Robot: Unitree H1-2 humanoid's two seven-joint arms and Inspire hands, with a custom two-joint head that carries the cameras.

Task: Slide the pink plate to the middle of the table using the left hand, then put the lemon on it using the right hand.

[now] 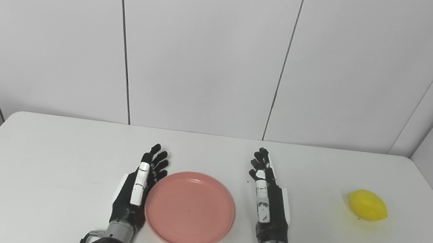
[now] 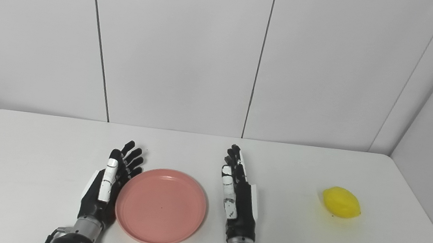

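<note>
A round pink plate [image 1: 189, 209] lies flat on the white table [image 1: 50, 159], near the front edge and about midway across. My left hand [image 1: 141, 186] stands edge-on right beside the plate's left rim, fingers straight and apart, holding nothing. My right hand [image 1: 267, 198] stands the same way a short gap to the right of the plate, open too. A yellow lemon [image 1: 367, 205] rests on the table far to the right, well away from the right hand.
White wall panels rise directly behind the table's far edge. The table's right edge runs close past the lemon.
</note>
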